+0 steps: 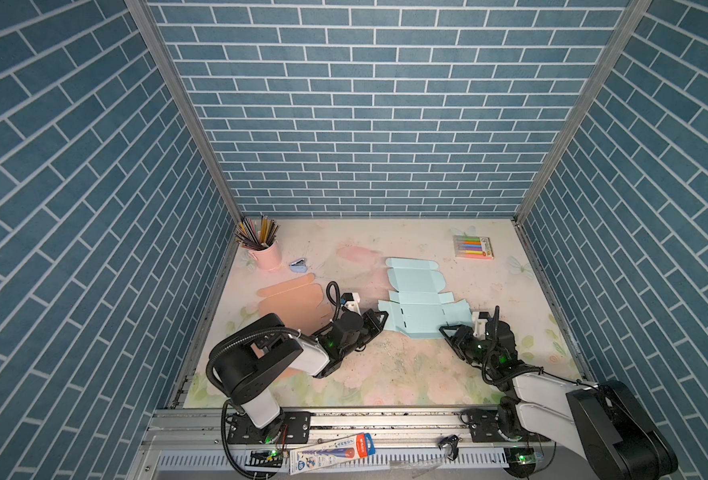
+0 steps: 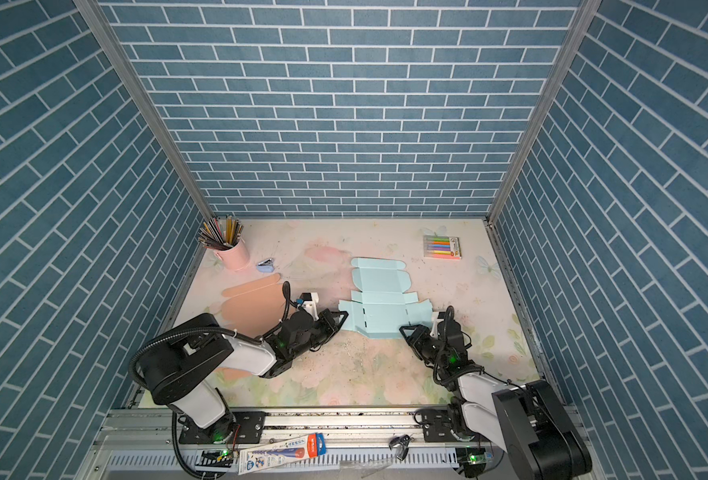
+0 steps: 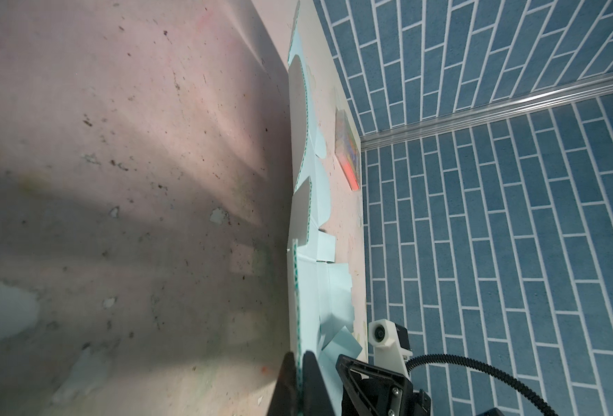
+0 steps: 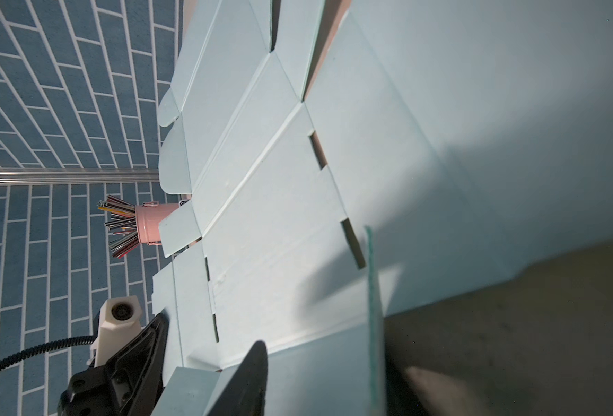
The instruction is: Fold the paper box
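Note:
The paper box (image 1: pixel 416 303) (image 2: pixel 381 307) is a light blue flat blank lying unfolded mid-table, its near flaps slightly raised. My left gripper (image 1: pixel 379 319) (image 2: pixel 341 319) is at the blank's near left corner. In the left wrist view the left gripper (image 3: pixel 300 381) is shut on the blank's thin edge (image 3: pixel 308 288). My right gripper (image 1: pixel 447 331) (image 2: pixel 406 331) is at the near right corner. In the right wrist view the right gripper (image 4: pixel 333 389) has its jaws apart, and a raised flap edge of the blank (image 4: pixel 279 216) stands between them, not clamped.
A peach paper blank (image 1: pixel 294 299) lies left of the box, partly under my left arm. A pink cup of pencils (image 1: pixel 267 253) and a blue stapler (image 1: pixel 299 265) stand back left. A marker pack (image 1: pixel 473 247) lies back right. A pen package (image 1: pixel 331 451) rests on the front rail.

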